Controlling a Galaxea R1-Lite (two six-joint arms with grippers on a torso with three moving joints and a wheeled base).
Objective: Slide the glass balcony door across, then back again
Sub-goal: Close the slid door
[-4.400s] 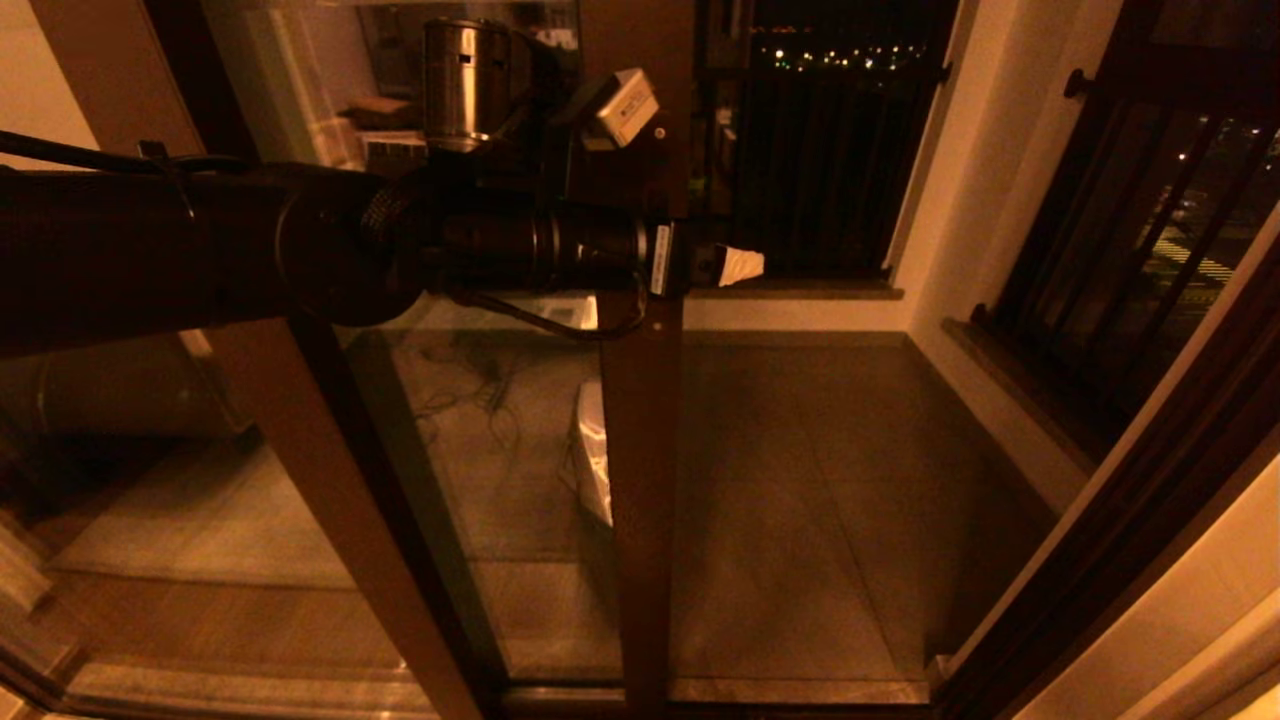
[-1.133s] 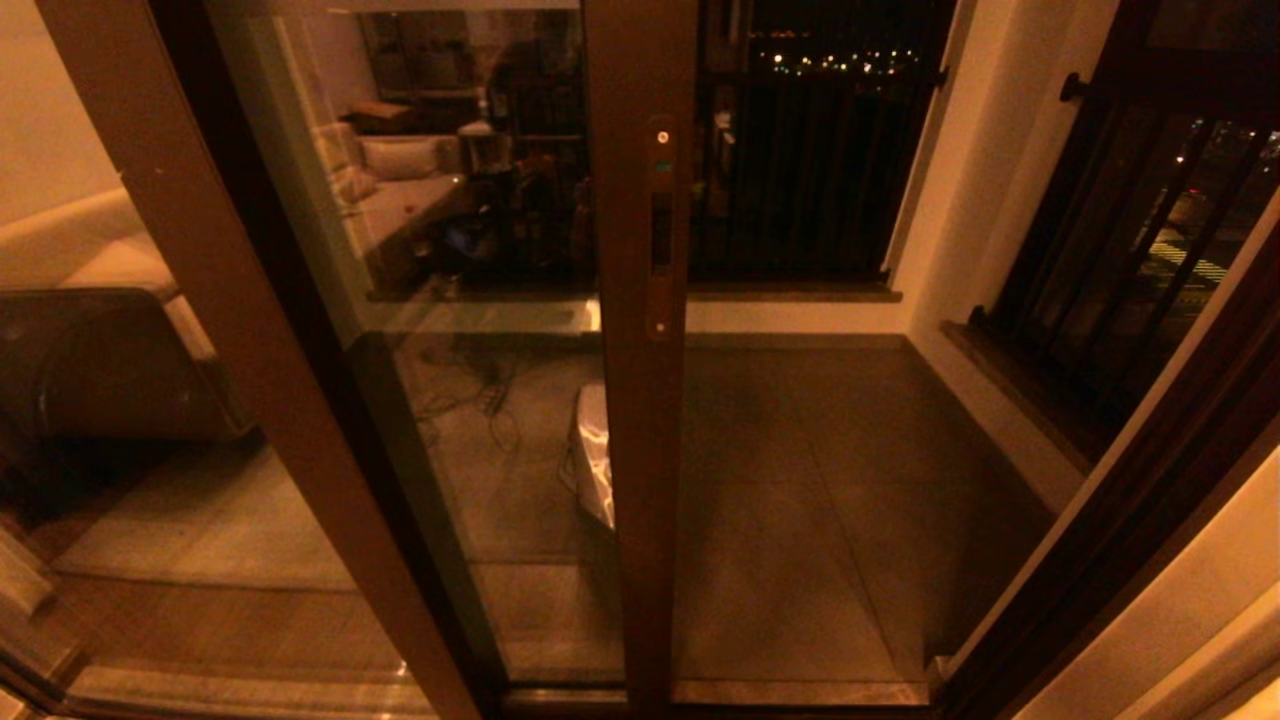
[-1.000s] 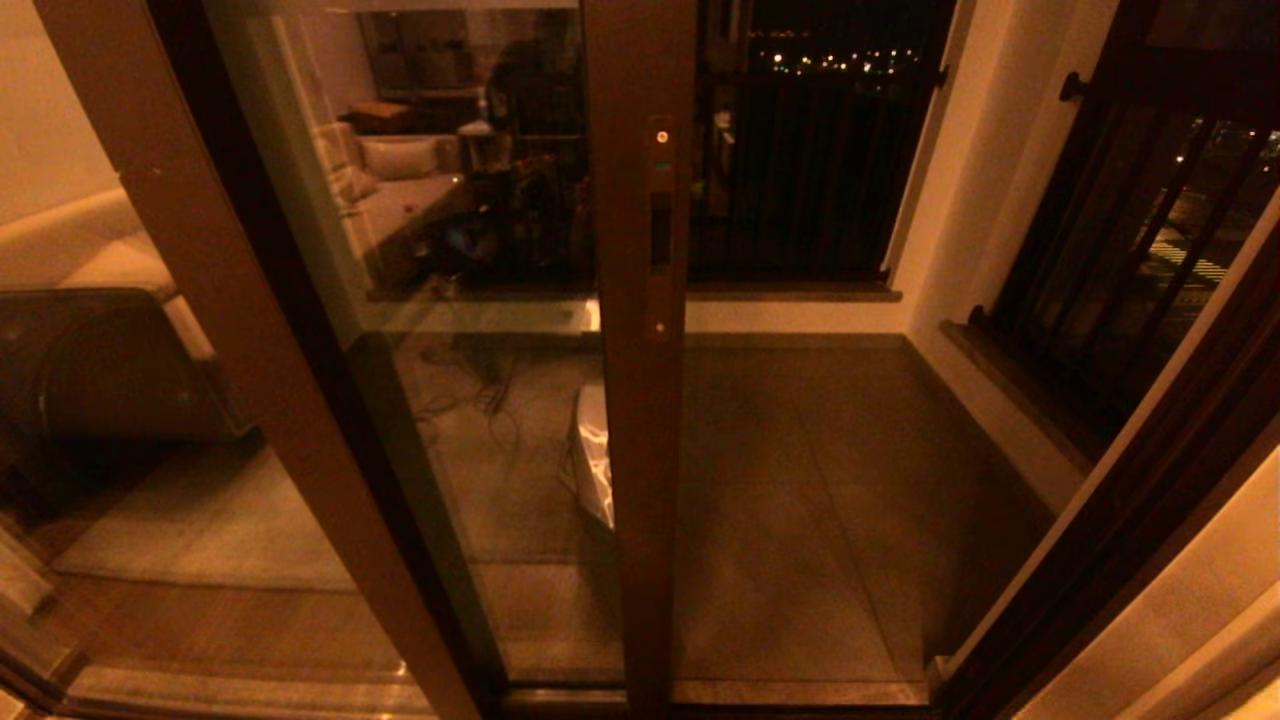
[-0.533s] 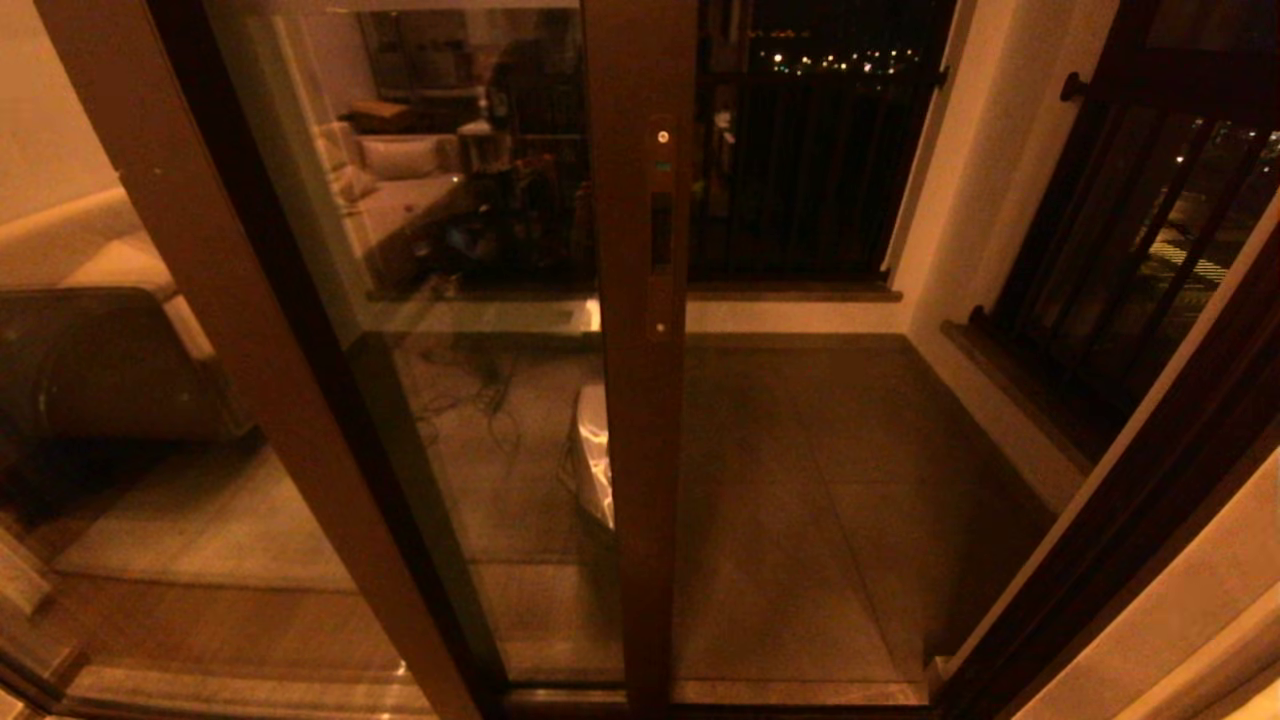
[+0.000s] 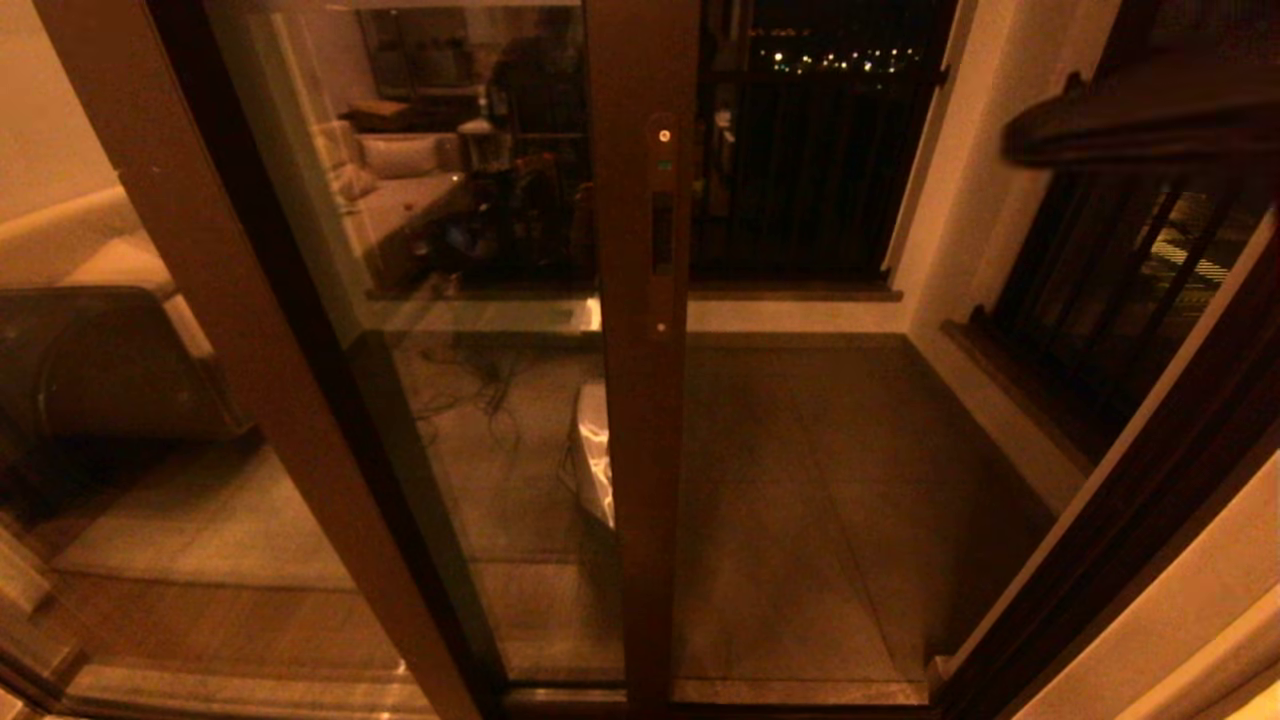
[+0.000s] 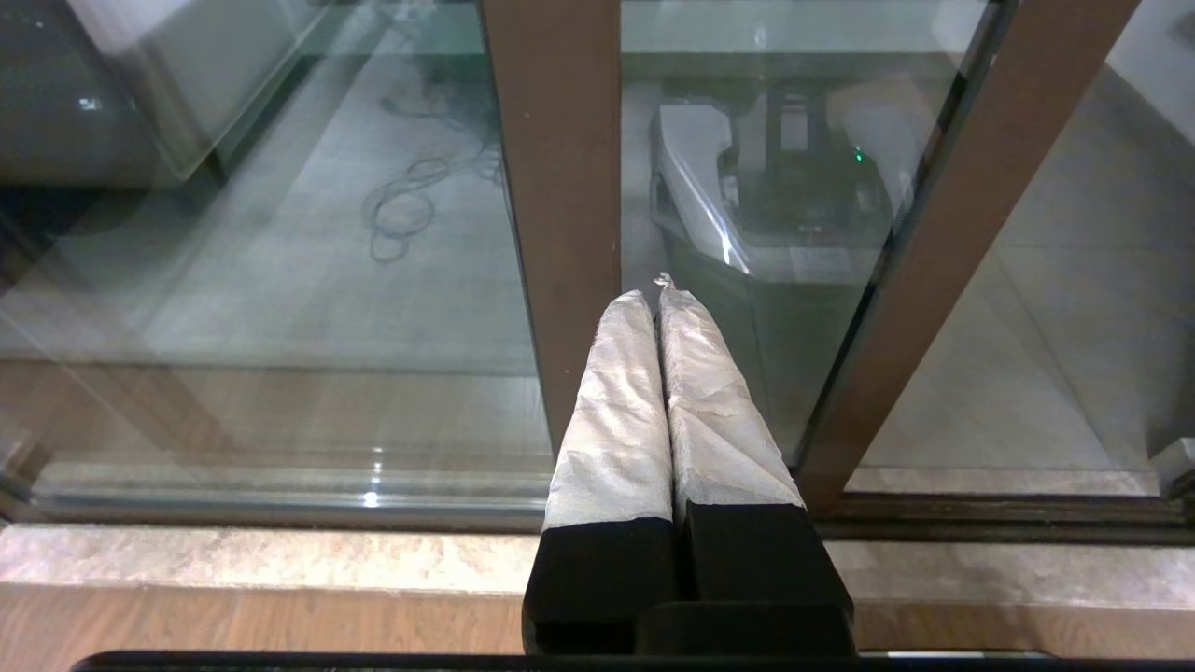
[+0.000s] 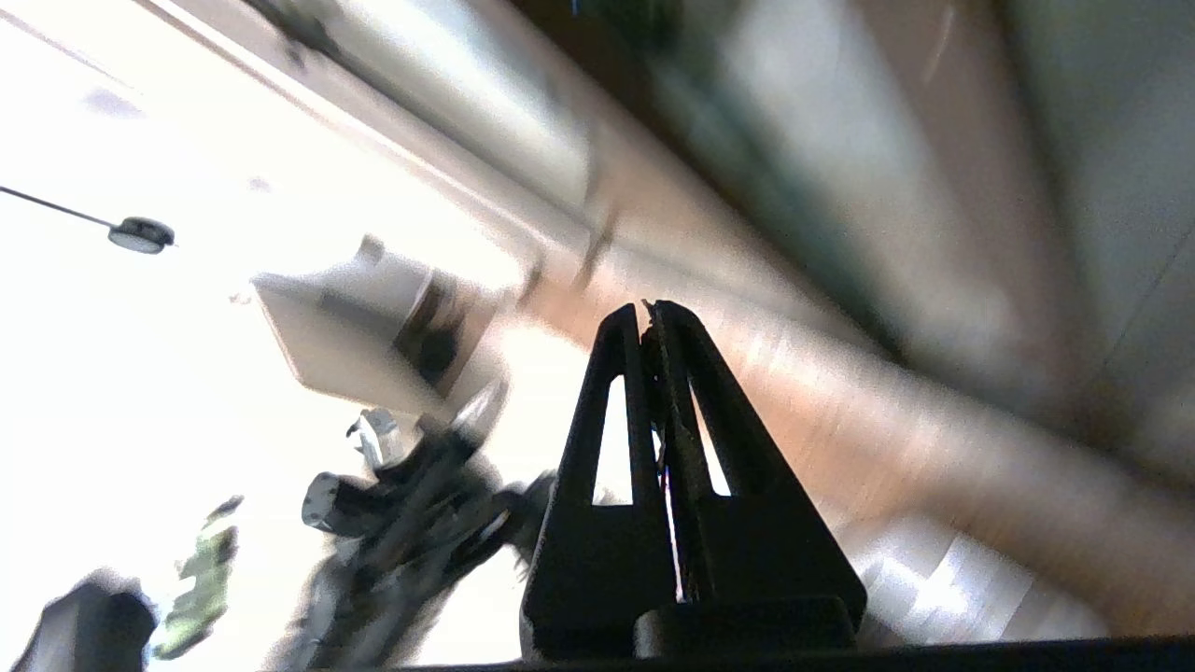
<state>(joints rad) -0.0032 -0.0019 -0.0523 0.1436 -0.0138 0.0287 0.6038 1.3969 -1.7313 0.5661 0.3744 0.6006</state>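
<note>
The glass balcony door [image 5: 640,430] stands half across the opening. Its dark brown stile runs down the middle of the head view, with the narrow handle slot [image 5: 661,233] and small screws on it. Nothing touches the door. My left gripper [image 6: 653,291] is out of the head view. It hangs low near the floor track, shut and empty, with its white-wrapped fingers pointing at the base of the glass, left of the door's stile [image 6: 934,243]. My right arm [image 5: 1130,125] shows as a dark blur at the upper right. Its gripper [image 7: 647,313] is shut on nothing.
The fixed glass panel with its lighter stile [image 5: 250,330] slants down the left. Right of the door is the open gap onto the balcony floor [image 5: 820,470]. A black-barred window [image 5: 1120,270] lines the right wall. The stone sill and floor track [image 6: 280,560] run along the bottom.
The left arm, which lay across the stile at the handle, has dropped out of the head view. The right arm has just come in at the upper right. The door has not shifted.
</note>
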